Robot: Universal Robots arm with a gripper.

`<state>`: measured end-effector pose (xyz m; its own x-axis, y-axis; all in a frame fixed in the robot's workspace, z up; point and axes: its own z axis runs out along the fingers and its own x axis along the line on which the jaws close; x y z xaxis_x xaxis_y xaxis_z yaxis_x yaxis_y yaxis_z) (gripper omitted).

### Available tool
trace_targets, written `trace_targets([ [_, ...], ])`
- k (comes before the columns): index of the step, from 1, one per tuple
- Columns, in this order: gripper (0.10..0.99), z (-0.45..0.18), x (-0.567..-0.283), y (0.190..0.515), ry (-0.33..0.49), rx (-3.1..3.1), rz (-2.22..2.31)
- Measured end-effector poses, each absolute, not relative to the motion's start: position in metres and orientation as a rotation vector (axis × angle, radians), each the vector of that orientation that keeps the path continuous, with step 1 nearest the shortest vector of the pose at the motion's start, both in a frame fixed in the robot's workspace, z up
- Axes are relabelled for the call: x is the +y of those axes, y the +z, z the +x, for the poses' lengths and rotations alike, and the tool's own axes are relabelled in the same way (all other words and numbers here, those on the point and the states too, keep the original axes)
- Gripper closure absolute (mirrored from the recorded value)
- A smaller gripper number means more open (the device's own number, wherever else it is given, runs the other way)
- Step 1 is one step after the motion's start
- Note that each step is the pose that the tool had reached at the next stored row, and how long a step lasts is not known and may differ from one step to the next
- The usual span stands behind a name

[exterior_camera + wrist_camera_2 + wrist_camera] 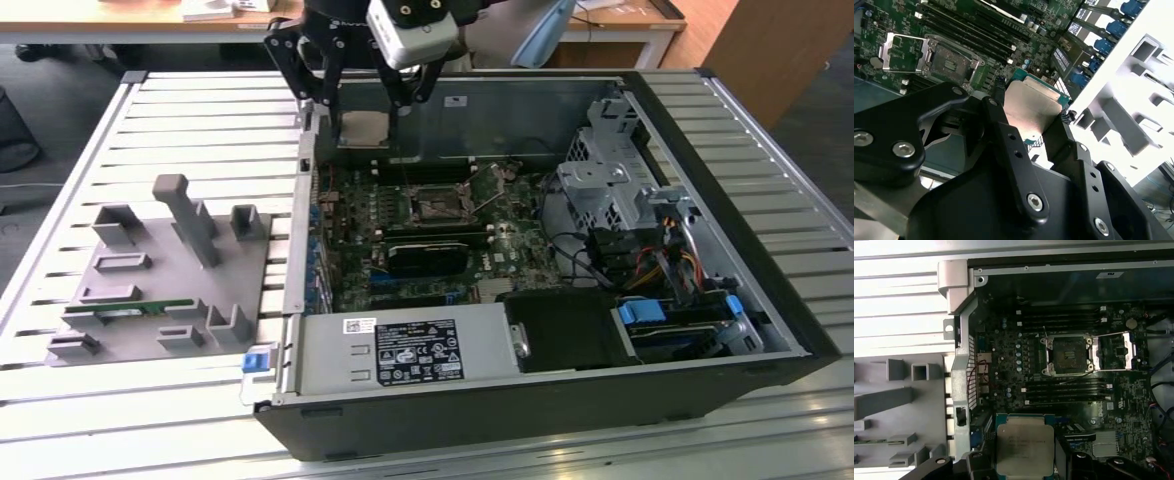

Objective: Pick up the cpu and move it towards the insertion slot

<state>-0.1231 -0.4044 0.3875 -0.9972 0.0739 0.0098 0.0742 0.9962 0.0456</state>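
Now, here is where you stand.

Gripper: your gripper [363, 100] is closed on the cpu [363, 128], with a black finger [1004, 125] pressed to each side of it.

Cpu: it hangs clear of everything, above the back edge of the open computer case [747, 330]; in the first wrist view you see its silvery lid [1025, 448] facing the camera, above the green motherboard [1004, 355].

Insertion slot: the square socket [441, 203] sits in the middle of the board with its metal frame swung open [1114, 352] and its dark centre bare [1068, 356].

Progress: you have the pick-up done; by my reading the carry is partway, since the cpu is near the slot but not over it.

Left to do: closing the gap between cpu and slot.

Around: a grey parts fixture [160, 270] lies on the slatted desk [200, 110] beside the case, with a thin green memory stick [140, 309] in it.

In the way: the case's back wall [507, 115] and the dark memory slots [1064, 320] lie near your path; nothing sits on the socket itself.
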Motion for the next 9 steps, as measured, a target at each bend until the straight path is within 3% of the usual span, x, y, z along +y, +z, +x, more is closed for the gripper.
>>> trace_targets([
  [9, 0.537, -0.110, -0.404, 0.387, -0.072, -3.131, -0.116],
])
